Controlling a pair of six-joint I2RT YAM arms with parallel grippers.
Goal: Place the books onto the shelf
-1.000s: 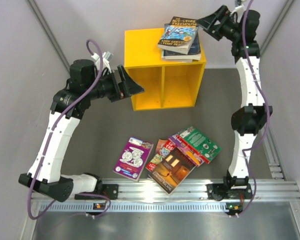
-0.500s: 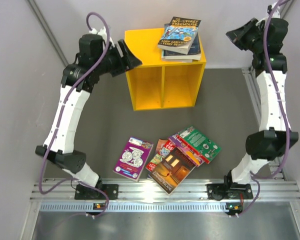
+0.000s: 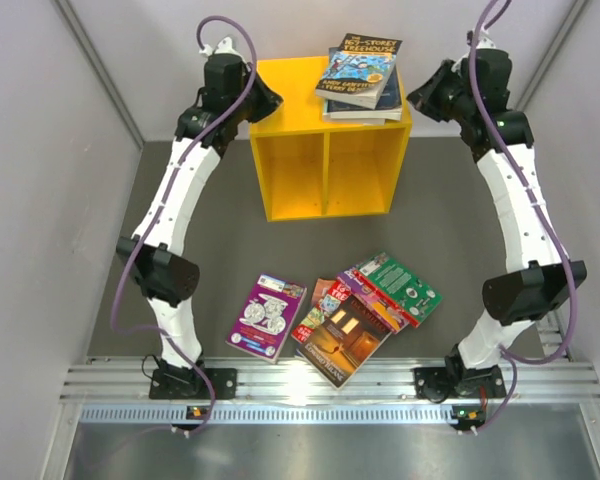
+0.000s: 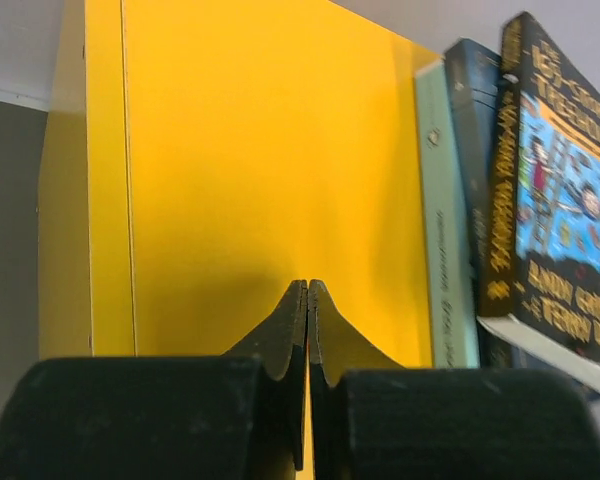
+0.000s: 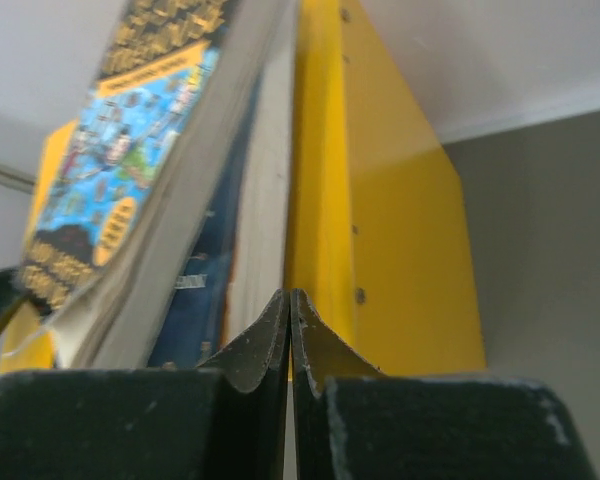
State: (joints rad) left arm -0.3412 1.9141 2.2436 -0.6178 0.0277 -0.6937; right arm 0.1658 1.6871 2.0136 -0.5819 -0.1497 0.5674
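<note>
The yellow shelf (image 3: pixel 285 95) stands at the back of the table, with a stack of books (image 3: pixel 360 75) on the right of its flat top. Several more books lie fanned on the table in front: purple (image 3: pixel 267 316), dark brown (image 3: pixel 342 342) and green (image 3: pixel 402 285) among them. My left gripper (image 3: pixel 270 100) is shut and empty at the shelf's top left edge; in the left wrist view its tips (image 4: pixel 308 285) hover over the yellow top (image 4: pixel 240 150). My right gripper (image 3: pixel 417 100) is shut and empty by the shelf's right side (image 5: pixel 380 250), beside the stack (image 5: pixel 150 150).
Grey walls close in on the left, back and right. A metal rail (image 3: pixel 330 385) carrying both arm bases runs along the near edge. Another rail (image 3: pixel 545 320) lies along the right side of the table.
Both grippers have shut from open. The left arm swung back from the shelf's front left to its top left edge. The right arm drew off to the right, then came back beside the shelf.
</note>
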